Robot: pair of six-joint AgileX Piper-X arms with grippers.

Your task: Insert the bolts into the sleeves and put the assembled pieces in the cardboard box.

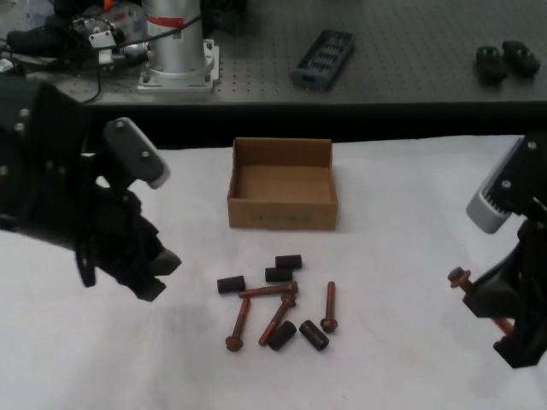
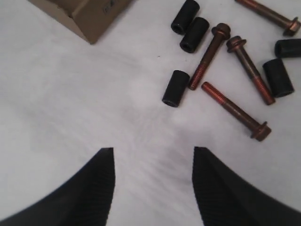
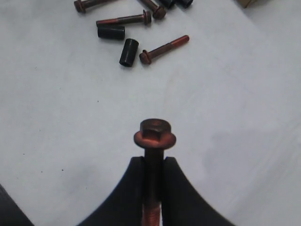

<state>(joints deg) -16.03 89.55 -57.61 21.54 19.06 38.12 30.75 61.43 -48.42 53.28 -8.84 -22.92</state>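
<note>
Several copper bolts and black sleeves lie loose on the white cloth in front of the open cardboard box. My left gripper is open with nothing between its fingers. It hovers over bare cloth to the left of the pile, with the nearest sleeve a little ahead of it. In the high view the left gripper is at the left. My right gripper is shut on a bolt, head pointing away from it. At the right edge, the held bolt hangs above the cloth.
Behind the cloth runs a dark perforated bench with a metal post base, a black ribbed block and two dark round parts. Bare cloth lies on both sides of the pile and between the pile and the right gripper.
</note>
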